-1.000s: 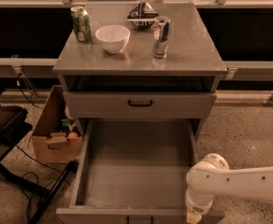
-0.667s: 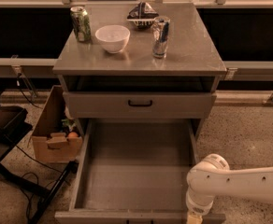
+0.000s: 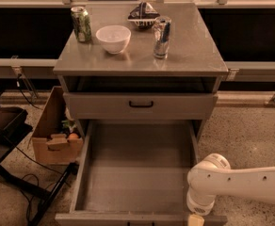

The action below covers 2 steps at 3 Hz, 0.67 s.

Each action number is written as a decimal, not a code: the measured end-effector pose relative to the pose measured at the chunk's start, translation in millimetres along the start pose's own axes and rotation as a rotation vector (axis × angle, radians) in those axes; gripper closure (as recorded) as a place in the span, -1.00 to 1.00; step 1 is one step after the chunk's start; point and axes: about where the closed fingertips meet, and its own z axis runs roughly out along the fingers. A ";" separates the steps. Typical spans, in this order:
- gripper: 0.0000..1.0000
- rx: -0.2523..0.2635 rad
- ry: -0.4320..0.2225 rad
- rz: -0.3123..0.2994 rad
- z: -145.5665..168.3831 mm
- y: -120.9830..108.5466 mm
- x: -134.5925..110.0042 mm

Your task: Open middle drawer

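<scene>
Almost nothing has moved since the earlier frames: the arm sits in the same spot at the near right corner and the drawer is out by the same amount.

The grey cabinet, its tabletop (image 3: 194,55) carrying a few items, fills the middle of the view. Below it the middle drawer (image 3: 133,178) is pulled far out toward the near side, its wide plain box showing bare, its front cut by the near edge of the view. The white arm (image 3: 241,182) comes in from the right and bends down over that drawer's near right corner. The top drawer (image 3: 104,105), with its black handle (image 3: 141,104), sits pushed in above. A cardboard box (image 3: 48,121) stands on the floor to the left. On the tabletop are a white bowl (image 3: 113,37), a silver can (image 3: 161,36) to its right, a green can (image 3: 81,24) at far left, and a dark bag (image 3: 143,13) at the far edge.

The end effector (image 3: 196,219) is at the drawer front's right end, mostly cut off below; whether it is spread or pressed together I cannot tell.

The pull looks finished, so the step in hand seems to be the close of the task. The next move probably calls for freeing the end effector from the front and lifting clear without nudging the drawer back in.
</scene>
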 end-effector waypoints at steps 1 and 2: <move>-1.00 0.018 0.001 0.029 -34.8 -17.1 14.3; -1.00 0.035 -0.006 0.042 -102.3 -40.5 37.6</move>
